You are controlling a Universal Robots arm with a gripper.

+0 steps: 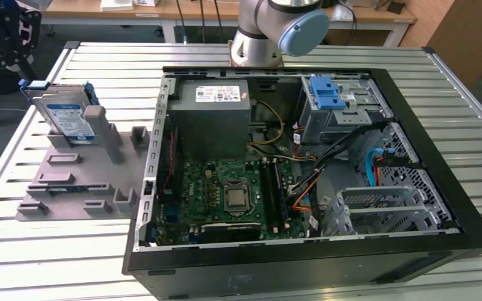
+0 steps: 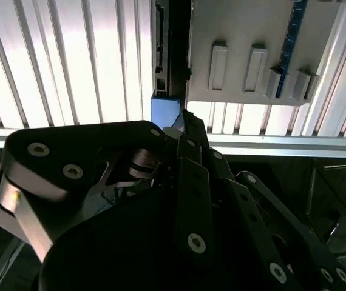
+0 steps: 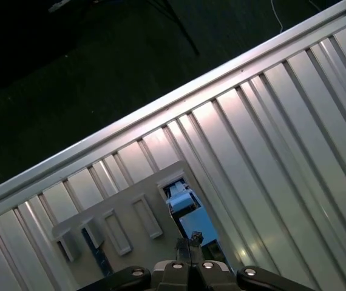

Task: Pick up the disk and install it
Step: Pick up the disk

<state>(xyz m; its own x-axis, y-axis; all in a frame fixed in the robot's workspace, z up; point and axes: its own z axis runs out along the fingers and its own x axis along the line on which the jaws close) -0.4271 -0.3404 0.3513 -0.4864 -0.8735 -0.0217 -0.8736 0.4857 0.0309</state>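
Note:
The disk [image 1: 65, 116], silver with a blue-and-white label and a blue bracket, stands on edge in a grey holder [image 1: 82, 182] on the table, at the exterior view's left beside the open computer case [image 1: 308, 169]. In the first wrist view the disk [image 3: 185, 203] stands just below my gripper [image 3: 189, 244], whose fingertips meet with nothing between them. The second wrist view shows the gripper's black linkages converging at the gripper [image 2: 185, 116], next to a blue corner of the disk's bracket [image 2: 164, 112] and the grey holder [image 2: 246, 48].
The arm's base [image 1: 262, 31] stands behind the case. Inside the case are a grey power supply [image 1: 211, 103], a green motherboard [image 1: 228, 194], cables, a blue-latched drive cage [image 1: 333, 100] and a metal bay [image 1: 383, 200]. A slatted metal table [image 1: 40, 251] surrounds everything.

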